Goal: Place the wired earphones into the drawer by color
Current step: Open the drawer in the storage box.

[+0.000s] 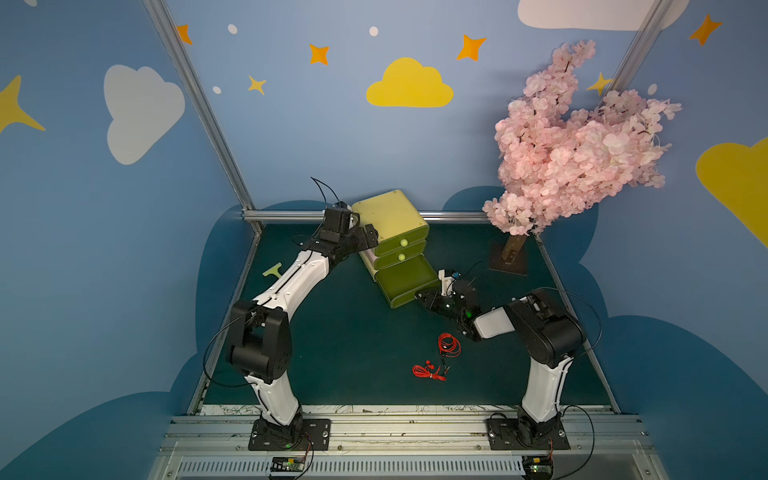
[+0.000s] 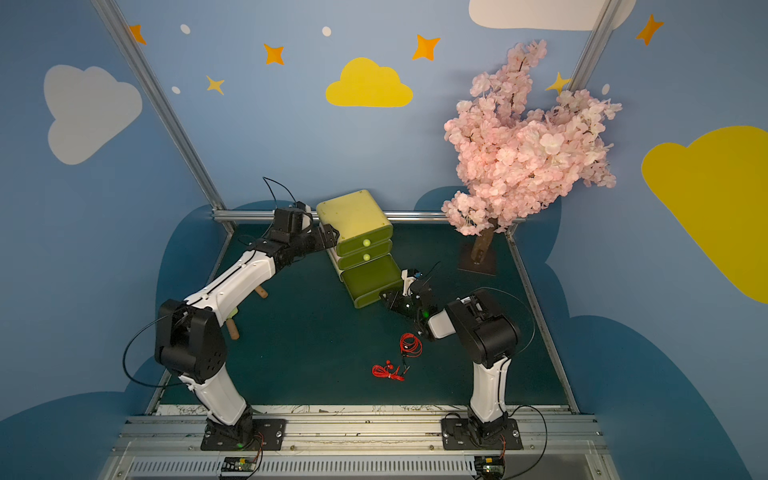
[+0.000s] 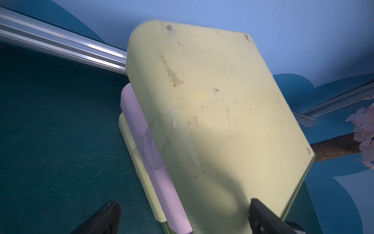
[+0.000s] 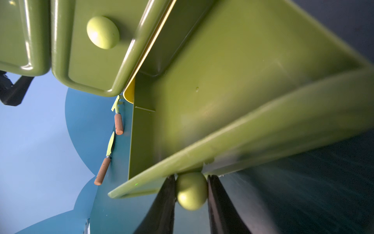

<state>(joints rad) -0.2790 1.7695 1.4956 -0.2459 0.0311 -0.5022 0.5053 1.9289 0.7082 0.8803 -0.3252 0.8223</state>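
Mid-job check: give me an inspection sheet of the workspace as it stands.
Surface: dark green mat, scuffed.
Job's things: red earphone coil and red earphone tangle lie loose on the mat, outside the drawers; no black or white ones seen. Drawer unit: bottom drawer pulled open, visible inside bare; upper two shut.
Clutter: wooden-handled fork and trowel by the left arm; blossom tree, far right.
Grippers: left gripper, jaws wide open at the unit's top; right gripper, jaws flank the bottom knob, contact unclear.
Cables: black robot cables loop off both arms, apart from the earphones.
Surroundings: blue cloud-painted walls, aluminium frame.
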